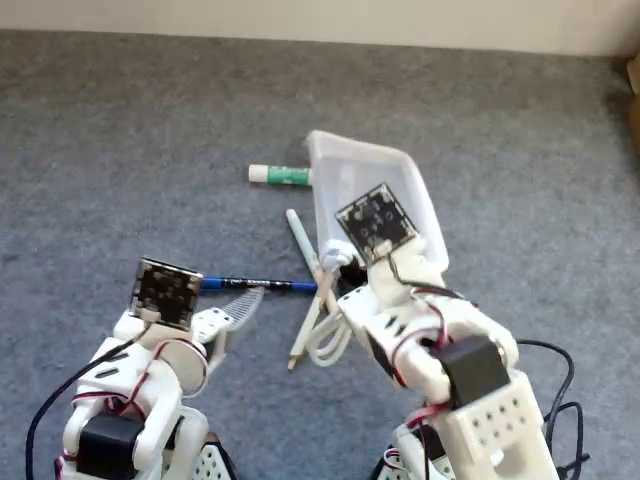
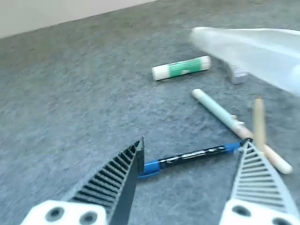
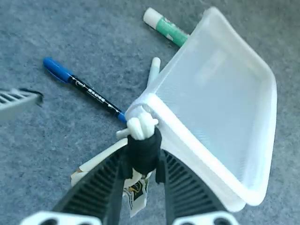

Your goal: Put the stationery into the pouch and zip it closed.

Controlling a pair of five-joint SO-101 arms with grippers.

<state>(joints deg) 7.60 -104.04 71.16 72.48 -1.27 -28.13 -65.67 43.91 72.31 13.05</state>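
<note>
arms: left arm (image 1: 140, 395) and right arm (image 1: 430, 325) had white plastic shells | wrists: square black circuit boards (image 1: 167, 290) | joints: black motor blocks (image 1: 470, 368) | wiring: red and white wires (image 1: 408, 348) ran along both; black cable (image 1: 565, 375) looped at the right arm's 4 o'clock | left gripper (image 2: 193, 143): one black ribbed finger (image 2: 117, 180), one white | right gripper (image 3: 143, 154): both ribbed fingers black, white bases had screw holes

We find no text that we can read. Pale print runs along the black barrel of the blue pen (image 3: 91, 93), marks sit on the green label of the glue stick (image 2: 182, 68), and a paper tag (image 3: 134, 191) carries dark print, all illegible.
</note>
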